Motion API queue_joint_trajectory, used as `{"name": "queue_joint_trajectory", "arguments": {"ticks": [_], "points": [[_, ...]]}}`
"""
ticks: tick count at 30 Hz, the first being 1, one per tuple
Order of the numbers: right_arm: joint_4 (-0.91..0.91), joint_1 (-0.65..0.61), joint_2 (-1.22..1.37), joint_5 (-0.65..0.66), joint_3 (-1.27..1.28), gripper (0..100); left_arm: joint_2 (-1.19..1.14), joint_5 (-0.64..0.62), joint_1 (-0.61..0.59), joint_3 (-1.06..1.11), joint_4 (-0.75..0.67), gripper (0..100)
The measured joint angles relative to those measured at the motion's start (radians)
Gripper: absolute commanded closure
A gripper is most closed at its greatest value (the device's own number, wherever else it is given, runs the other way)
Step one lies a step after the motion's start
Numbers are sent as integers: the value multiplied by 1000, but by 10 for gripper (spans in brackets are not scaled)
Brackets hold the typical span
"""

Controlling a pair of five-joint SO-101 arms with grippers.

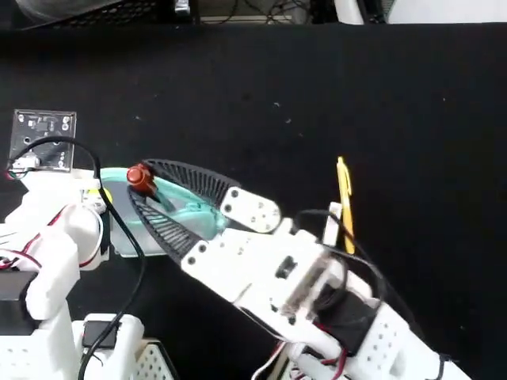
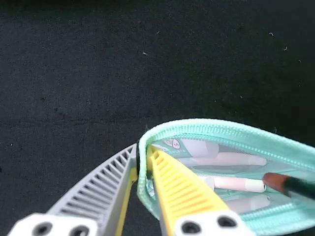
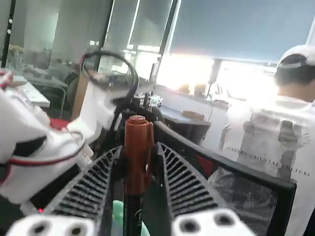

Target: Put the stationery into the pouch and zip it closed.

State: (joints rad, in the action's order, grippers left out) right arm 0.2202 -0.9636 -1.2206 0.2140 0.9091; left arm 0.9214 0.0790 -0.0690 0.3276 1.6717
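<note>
Right hand (image 3: 138, 150) is clamped on a red-capped pen (image 1: 141, 178). The pen hangs upright, crosswise to the black fingers, cap end up. The lower end sits right at the open mouth of the teal pouch (image 1: 192, 215); I can't tell whether it is past the rim yet. Pouch is held up off the black table (image 1: 277, 95) by the left hand, with white pens (image 2: 226, 160) already inside.

Left hand (image 2: 142, 152) is pinched shut on one end of the pouch wall. Its yellow finger (image 2: 179, 189) is inside the mouth and its grey finger (image 2: 106, 184) outside, propping the mouth open. A yellow pen (image 1: 344, 194) lies out on the table, well apart from the pouch and not packed.

Risks, as I read it:
- The lower end could catch on the zip edge (image 2: 221, 129) or butt against the white pens. The push would then shove the whole pouch and drag the wall out of the left pinch.
- Letting go too early could leave the pen across the rim or let it roll off onto the table.
- The wide black fingers could snag the mouth when backing out and pull the pen with them.
- The yellow finger takes up room inside, so the entry is narrow.
- Zipping before the red-capped pen is in, or with an end poking out, would jam the zip.
</note>
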Motion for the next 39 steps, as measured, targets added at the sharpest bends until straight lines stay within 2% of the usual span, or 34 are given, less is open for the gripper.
{"name": "queue_joint_trajectory", "arguments": {"ticks": [4, 8, 10, 20, 23, 26, 30, 33, 36, 39], "points": [[63, 29, 0, -2, 15, 967, 0, 0, 0, 0, 0, 970], [285, 31, 2, 0, -2, 812, 0, 0, 0, 0, 0, 970], [387, 31, 3, -2, -46, 772, 0, 0, 0, 0, 0, 970], [818, 49, 84, 0, -540, 790, 0, 0, 0, 0, 0, 970], [941, 178, 78, 0, -686, 790, 0, 0, 0, 0, 0, 970], [999, 388, 80, 0, -684, 790, 0, 0, 0, 0, 0, 970], [1014, 649, 83, 0, -508, 790, 0, 0, -20, 0, 0, 970], [997, 792, 92, -2, -318, 790, 0, 0, -98, 0, 0, 970], [934, 891, 100, 9, -137, 790, -2, -3, -181, 8, -49, 970], [856, 914, 101, 58, 6, 790, -2, -3, -187, 72, -133, 970]]}}
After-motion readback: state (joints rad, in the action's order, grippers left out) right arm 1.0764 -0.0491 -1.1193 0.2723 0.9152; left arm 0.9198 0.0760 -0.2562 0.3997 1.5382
